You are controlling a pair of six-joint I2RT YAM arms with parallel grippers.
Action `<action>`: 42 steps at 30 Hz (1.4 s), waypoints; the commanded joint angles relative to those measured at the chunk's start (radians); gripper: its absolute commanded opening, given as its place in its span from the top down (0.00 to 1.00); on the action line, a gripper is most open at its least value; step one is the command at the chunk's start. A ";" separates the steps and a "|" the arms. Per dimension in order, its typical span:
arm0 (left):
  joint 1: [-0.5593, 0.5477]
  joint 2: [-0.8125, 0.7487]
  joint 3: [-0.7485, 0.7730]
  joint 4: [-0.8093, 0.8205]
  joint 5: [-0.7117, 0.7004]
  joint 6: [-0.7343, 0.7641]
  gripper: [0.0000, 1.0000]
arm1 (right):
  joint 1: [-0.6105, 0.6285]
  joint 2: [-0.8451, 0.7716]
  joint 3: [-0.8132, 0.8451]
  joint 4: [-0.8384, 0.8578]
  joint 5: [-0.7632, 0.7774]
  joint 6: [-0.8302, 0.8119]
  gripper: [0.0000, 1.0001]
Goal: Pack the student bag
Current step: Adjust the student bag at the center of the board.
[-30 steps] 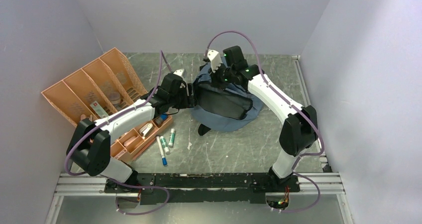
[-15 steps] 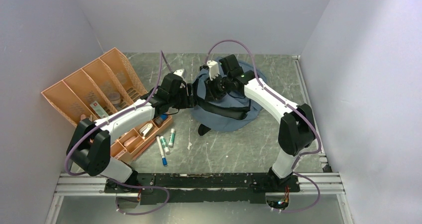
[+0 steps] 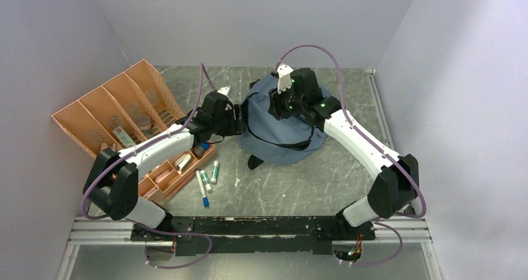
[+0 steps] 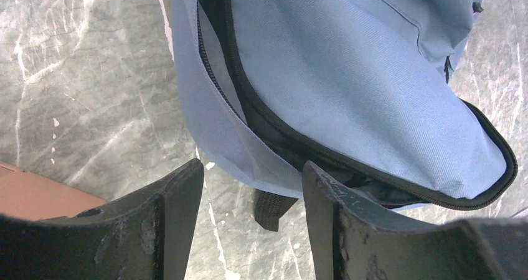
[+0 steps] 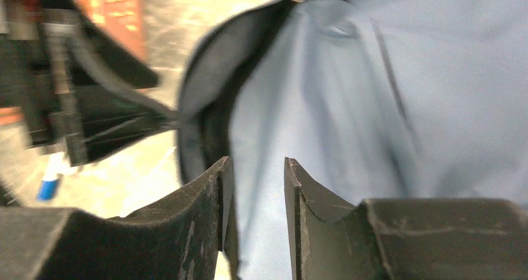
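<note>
Student bag (image 3: 281, 148) lying mid-table (image 3: 292, 190), main zipper mouth gaping.
Nearest the arm bases, three markers (image 3: 206, 182) lie just beside the orange tray (image 3: 160, 186). Beyond them, the left gripper (image 4: 252, 169) sits at the bag's left edge with its jaws wide apart, gripping nothing. Farthest back, the right gripper (image 5: 255, 163) hovers over the bag's top panel with its jaws narrowly parted. That view is blurred.

No lettering is being read in any of the views; a red mark is being shown on a small white card (image 3: 121, 133) standing in the orange tray (image 3: 84, 126), yet its characters are being lost to distance; the markers (image 3: 202, 188) lying beside that tray are being rendered too small for any wording on their barrels to be deciphered.
</note>
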 commanded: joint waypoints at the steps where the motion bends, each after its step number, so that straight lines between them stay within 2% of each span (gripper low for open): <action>1: -0.008 0.007 -0.009 0.006 0.017 0.003 0.37 | -0.005 0.007 -0.047 -0.014 0.315 0.016 0.61; 7: -0.008 0.013 -0.005 0.008 0.018 0.002 0.37 | -0.005 0.044 -0.104 -0.049 0.264 0.042 0.66; 11: -0.008 0.007 -0.010 0.023 0.030 0.009 0.37 | 0.001 0.081 -0.141 -0.053 0.146 0.081 0.68; 17: -0.008 0.009 0.001 0.014 0.030 0.026 0.36 | 0.013 0.084 -0.206 0.041 -0.009 0.138 0.68; 20: -0.006 0.002 0.021 0.000 0.017 0.042 0.35 | 0.013 0.078 -0.203 0.056 -0.014 0.140 0.66; 25: 0.021 -0.014 0.070 -0.009 -0.042 0.055 0.32 | 0.012 0.039 -0.206 0.119 0.086 0.163 0.62; 31: 0.080 -0.001 0.114 -0.009 -0.023 0.051 0.32 | 0.012 0.026 -0.194 0.318 0.204 0.349 0.61; 38: 0.084 0.033 0.094 0.078 -0.006 0.047 0.30 | 0.013 0.213 -0.031 0.370 0.236 0.695 0.60; 42: 0.086 0.098 0.142 0.108 0.004 0.065 0.29 | 0.014 0.289 0.013 0.431 0.263 0.838 0.59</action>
